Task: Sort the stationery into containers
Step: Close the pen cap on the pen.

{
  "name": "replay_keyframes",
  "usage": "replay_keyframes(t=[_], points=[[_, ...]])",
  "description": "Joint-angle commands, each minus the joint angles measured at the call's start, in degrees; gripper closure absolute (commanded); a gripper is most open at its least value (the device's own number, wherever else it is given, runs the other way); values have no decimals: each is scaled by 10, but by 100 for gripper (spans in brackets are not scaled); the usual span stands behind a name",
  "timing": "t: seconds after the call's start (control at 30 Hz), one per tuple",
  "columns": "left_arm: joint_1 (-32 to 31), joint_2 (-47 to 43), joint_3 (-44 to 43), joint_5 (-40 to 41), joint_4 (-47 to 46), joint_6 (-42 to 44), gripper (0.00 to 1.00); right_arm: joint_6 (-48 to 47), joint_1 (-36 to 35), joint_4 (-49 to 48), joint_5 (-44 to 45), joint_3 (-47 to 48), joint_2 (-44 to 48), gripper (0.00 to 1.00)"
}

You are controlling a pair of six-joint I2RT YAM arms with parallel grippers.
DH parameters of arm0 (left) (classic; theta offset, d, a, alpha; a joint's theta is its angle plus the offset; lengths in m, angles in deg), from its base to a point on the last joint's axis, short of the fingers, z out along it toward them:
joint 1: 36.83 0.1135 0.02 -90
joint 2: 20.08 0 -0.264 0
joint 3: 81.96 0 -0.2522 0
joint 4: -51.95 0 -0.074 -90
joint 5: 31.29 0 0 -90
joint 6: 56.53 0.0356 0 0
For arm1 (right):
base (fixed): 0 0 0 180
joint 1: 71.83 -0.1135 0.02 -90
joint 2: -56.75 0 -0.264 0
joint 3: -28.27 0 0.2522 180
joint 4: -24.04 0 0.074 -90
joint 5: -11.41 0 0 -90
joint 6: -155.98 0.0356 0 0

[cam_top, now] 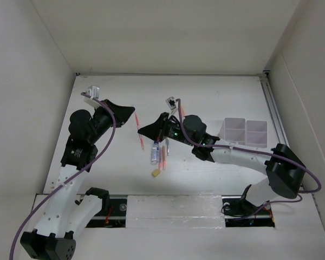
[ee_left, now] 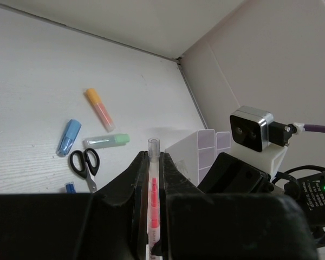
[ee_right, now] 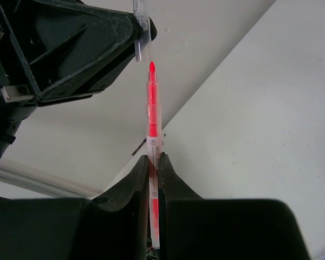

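Note:
My right gripper (ee_right: pixel 154 160) is shut on a thin red pen (ee_right: pixel 152 108) whose bare red tip points up at the left gripper (ee_right: pixel 142 26). My left gripper (ee_left: pixel 154 158) is shut on a thin clear-ended pen piece (ee_left: pixel 153 145) lying lengthwise between its jaws, with red showing in the gap. From above, both grippers, left (cam_top: pixel 132 110) and right (cam_top: pixel 141 130), meet tip to tip above mid table. An orange marker (ee_left: pixel 99 110), blue marker (ee_left: pixel 69 137), green marker (ee_left: pixel 106 141) and scissors (ee_left: pixel 85 165) lie on the table. The containers (cam_top: pixel 244 131) stand to the right.
Below the grippers lie a blue-capped glue bottle (cam_top: pixel 155 153), more red pens (cam_top: pixel 163 155), one red pen (cam_top: pixel 141 142) and a yellow eraser (cam_top: pixel 156 173). White walls enclose the table on three sides. The right wrist camera (ee_left: pixel 252 128) sits close beside my left fingers.

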Motion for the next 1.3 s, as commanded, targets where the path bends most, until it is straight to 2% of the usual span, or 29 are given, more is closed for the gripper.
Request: replay_keyframes(t=[0.0,0.77,1.27], points=[[1,-6,-4,16,-18,-1,100,-3,-9,-23,-9,23,-2,100],[1,-11,-4,16,-13,-1,100,-9,-9,-23,8,17,-1,100],[1,-11,1,-11,-23,-1,100,-9,2,-18,3,28,-1,100]])
